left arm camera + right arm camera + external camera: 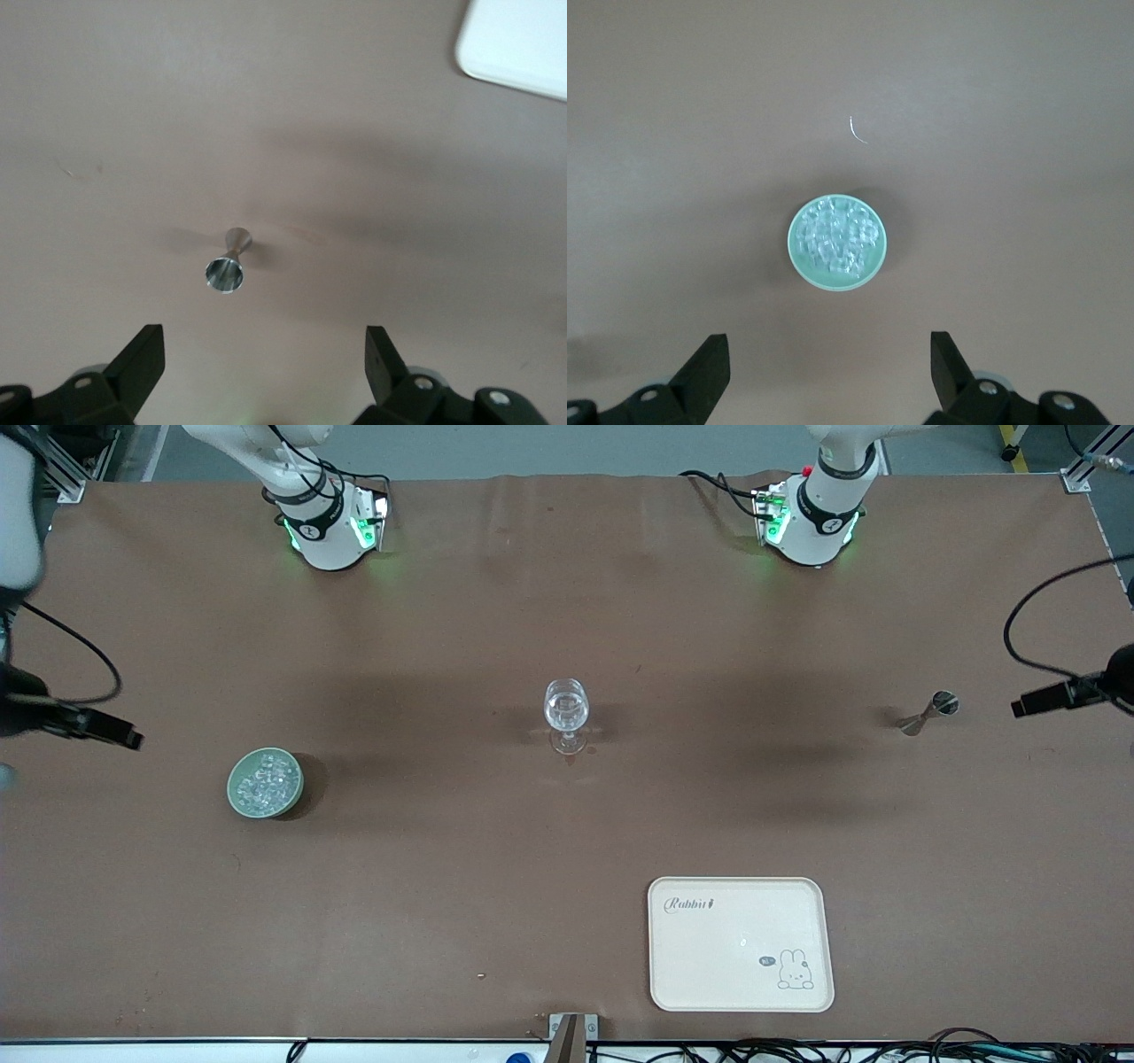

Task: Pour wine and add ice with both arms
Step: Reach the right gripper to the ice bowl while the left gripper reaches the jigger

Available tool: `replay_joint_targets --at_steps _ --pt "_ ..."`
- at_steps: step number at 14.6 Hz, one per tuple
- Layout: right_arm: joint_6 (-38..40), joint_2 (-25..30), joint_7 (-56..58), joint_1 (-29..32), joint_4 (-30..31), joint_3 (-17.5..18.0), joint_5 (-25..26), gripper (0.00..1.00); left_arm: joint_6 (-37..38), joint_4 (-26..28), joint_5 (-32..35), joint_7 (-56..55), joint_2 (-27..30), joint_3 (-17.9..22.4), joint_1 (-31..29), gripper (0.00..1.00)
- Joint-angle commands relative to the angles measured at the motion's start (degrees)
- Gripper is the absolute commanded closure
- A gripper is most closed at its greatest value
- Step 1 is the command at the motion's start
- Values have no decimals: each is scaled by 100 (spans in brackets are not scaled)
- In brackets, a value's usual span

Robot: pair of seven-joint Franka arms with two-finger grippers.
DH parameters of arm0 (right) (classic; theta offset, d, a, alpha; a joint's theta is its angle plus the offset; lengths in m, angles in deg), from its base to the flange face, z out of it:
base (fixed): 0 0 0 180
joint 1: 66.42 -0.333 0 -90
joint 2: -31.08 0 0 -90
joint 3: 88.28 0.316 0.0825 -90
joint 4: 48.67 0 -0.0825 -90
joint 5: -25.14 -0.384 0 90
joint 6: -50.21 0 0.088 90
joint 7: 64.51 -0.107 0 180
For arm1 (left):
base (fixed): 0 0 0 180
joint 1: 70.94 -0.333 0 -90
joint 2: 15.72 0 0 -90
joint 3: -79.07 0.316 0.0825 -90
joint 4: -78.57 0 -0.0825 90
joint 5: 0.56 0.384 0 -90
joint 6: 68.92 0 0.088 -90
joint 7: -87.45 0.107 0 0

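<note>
Both grippers are up in the air with fingers spread wide and nothing between them. The left gripper (261, 376) hangs over a small shiny steel double-cone jigger (227, 266) that stands upright, long axis vertical, open mouth facing up; in the front view the jigger (928, 713) sits at the middle right of the frame. The right gripper (828, 376) hangs over a pale green round bowl (796, 252), which sits at the middle left of the front frame (237, 797). The ice (837, 235) is heaped inside it: lots of tiny clear glassy cubes, jumbled every which way, filling most of the bowl (266, 779). Dead centre of the front frame a clear stemmed glass (566, 713) stands upright on the brown table (443, 868). Lower right there's a cream rectangular tray with a rabbit drawing (735, 992), lying flat.
</note>
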Motion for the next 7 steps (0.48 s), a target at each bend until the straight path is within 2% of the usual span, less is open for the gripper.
replay_joint_targets --at_steps 1,4,7 --pt "-954 114 136 -14 1031 33 -32 0 -139 -156 -724 -687 -499 -50 -541 0" --pt "-2245 -18 496 -14 1998 33 -33 0 -139 -139 -1464 -1110 -1009 -50 -1051 0" --pt "-2907 -316 752 3 2404 42 -41 0 -104 45 -1824 -1251 -1335 -50 -1421 0"
